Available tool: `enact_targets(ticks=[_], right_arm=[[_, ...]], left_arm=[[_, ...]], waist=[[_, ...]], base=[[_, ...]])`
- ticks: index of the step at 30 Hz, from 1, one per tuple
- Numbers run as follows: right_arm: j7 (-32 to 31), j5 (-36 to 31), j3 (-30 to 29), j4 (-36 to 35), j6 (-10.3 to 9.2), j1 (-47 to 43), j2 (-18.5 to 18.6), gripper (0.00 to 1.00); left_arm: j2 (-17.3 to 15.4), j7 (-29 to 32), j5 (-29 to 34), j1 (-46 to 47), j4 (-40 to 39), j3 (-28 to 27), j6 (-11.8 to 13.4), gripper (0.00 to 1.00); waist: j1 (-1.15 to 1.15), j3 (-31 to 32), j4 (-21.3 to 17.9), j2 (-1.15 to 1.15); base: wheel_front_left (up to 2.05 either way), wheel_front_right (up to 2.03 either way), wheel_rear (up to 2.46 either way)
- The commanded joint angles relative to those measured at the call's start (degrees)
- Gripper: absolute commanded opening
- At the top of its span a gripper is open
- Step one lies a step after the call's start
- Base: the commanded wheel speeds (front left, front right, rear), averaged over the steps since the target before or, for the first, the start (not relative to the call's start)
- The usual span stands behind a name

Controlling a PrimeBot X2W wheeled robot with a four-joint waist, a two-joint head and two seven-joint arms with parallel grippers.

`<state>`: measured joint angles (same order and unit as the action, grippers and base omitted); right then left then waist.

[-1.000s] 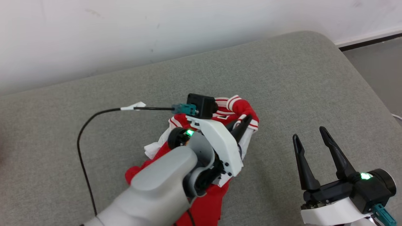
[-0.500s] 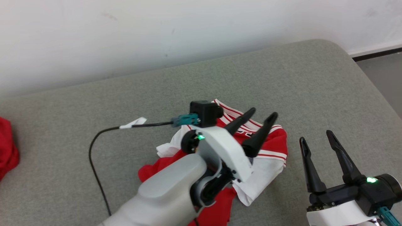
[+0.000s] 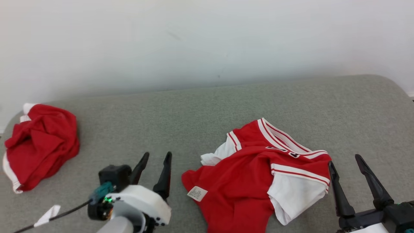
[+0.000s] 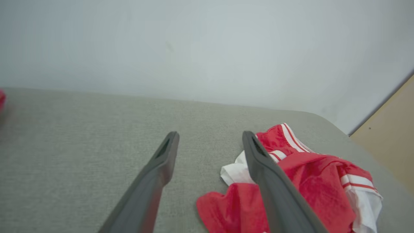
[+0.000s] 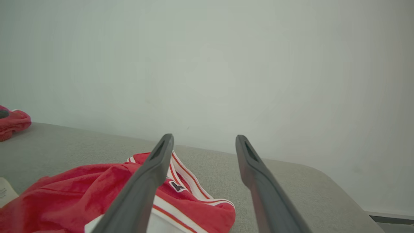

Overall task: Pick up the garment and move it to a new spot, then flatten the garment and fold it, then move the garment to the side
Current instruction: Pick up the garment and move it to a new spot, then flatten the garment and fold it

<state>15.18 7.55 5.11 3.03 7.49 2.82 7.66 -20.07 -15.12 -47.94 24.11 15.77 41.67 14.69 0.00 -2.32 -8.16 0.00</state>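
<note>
Wall (image 3: 207, 42): plain white, runs behind the whole far edge of the surface.
Surface (image 3: 161, 123): grey fabric pad w/ rounded far-right corner; everything lies on it.
Garment (image 3: 245, 174): red jersey w/ white sleeves & red-white striped trim, lying crumpled, not flat, right of centre in head view. Sits btwn the two grippers, nearer the right one. Striped neck edge points to the wall, white sleeve at near right. Dark lettering partly hidden in a fold, unreadable.
Second heap (image 3: 40, 145): red cloth w/ white edging, bunched up at far left, well apart from the garment.
Left gripper (image 3: 157, 154): lower left of head view, just left of the garment, not touching it. Fingers apart, nothing btwn them; in left wrist view bare pad and part of the garment show through the gap.
Right gripper (image 3: 343, 160): lower right, just beside the garment's sleeve end. Fingers spread, holding nothing; contact w/ cloth can't be told.
Cable (image 3: 68, 207): black, leaves left wrist toward lower left.
Label (image 3: 197, 193): small white tag on garment's near-left red edge.
Tape flag (image 3: 47, 216): white scrap on the cable.
</note>
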Motion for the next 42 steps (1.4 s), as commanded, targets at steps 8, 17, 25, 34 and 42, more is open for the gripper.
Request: enact_targets(ticks=[8, 17, 25, 34, 42], right_arm=[[0.0, -0.3, -1.3, 1.3, 0.0, -2.6, 0.2, 1.0], [0.0, -0.3, -3.5, 3.3, 0.0, -5.3, -2.1, 1.0], [0.0, 0.2, -5.7, 5.1, 0.0, -7.1, -3.4, 1.0], [0.0, 0.3, -6.9, 6.6, 0.0, -8.1, -3.9, 1.0], [0.0, 0.2, -6.3, 7.6, 0.0, -8.6, -4.2, 1.0]], left_arm=[[1.4, 0.0, 11.7, -14.2, -4.2, -13.4, -2.1, 1.0], [4.1, 0.0, 26.4, -24.8, -8.0, -24.7, -7.2, 1.0], [7.5, 0.0, 34.5, -31.2, -10.5, -31.2, -12.8, 1.0], [11.5, 0.0, 38.9, -33.5, -10.4, -37.2, -17.2, 1.0], [13.9, 0.0, 40.8, -33.3, -10.0, -40.5, -19.5, 1.0]], waist=[[0.0, 2.4, 5.9, 0.0], [0.0, 3.2, 6.3, 0.0], [0.0, 4.3, 5.0, 0.0], [0.0, 5.4, 3.7, 0.0], [0.0, 5.7, 2.4, 0.0]], base=[[0.0, 0.0, 0.0], [0.0, 0.0, 0.0], [0.0, 0.0, 0.0], [0.0, 0.0, 0.0], [0.0, 0.0, 0.0]])
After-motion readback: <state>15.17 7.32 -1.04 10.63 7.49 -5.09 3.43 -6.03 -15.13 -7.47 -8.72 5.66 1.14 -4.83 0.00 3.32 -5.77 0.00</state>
